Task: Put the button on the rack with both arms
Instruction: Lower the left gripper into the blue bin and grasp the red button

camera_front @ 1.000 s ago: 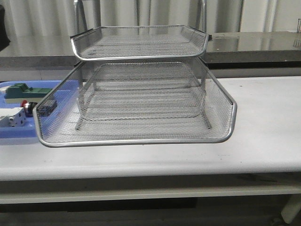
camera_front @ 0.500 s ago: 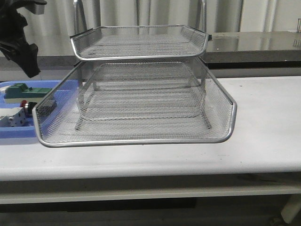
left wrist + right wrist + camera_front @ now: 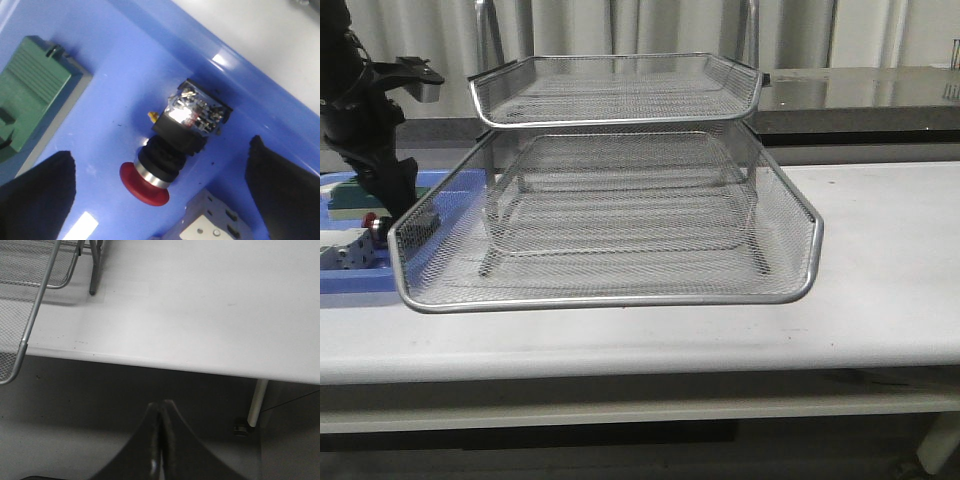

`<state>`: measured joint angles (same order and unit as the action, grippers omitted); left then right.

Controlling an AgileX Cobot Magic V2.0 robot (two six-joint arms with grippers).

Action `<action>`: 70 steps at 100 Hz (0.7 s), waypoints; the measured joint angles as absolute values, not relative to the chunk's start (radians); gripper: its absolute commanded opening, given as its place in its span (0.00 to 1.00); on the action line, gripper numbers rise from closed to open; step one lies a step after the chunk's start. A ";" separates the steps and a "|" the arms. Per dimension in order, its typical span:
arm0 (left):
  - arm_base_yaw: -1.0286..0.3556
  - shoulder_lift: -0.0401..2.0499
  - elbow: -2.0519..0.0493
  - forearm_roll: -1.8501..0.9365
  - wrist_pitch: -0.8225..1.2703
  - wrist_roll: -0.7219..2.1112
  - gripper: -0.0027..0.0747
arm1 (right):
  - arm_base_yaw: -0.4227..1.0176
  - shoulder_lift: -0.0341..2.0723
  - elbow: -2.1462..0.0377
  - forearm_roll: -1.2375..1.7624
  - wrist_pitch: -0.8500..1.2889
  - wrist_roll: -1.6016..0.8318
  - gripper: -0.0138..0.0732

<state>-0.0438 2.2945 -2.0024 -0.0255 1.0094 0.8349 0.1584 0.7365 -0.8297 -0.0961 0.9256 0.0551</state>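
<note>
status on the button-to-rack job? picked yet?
Not picked yet. Done: the left gripper is open over the blue tray, its fingers either side of the button. In hand: nothing; the button lies on its side in the tray. The right gripper is shut, off the table edge. Left: grasp, any handover, and placing it on the rack, whose visible tiers hold nothing.

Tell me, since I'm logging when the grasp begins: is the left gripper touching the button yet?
Apart. In the left wrist view the left gripper is open, with blue tray showing between each finger and the button.
</note>
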 measured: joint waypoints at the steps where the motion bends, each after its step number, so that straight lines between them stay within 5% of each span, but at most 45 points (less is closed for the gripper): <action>1: -0.044 2.297 -2.002 -0.026 1.008 0.839 0.89 | 0.158 0.736 -0.830 -0.096 0.926 0.055 0.08; 70: -0.044 2.376 -2.009 -0.044 0.956 0.899 0.89 | 0.158 0.736 -0.830 -0.096 0.926 0.055 0.08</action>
<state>-0.0438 2.3760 -2.0086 -0.0441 0.9557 0.8990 0.1584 0.7365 -0.8297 -0.0961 0.9256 0.0551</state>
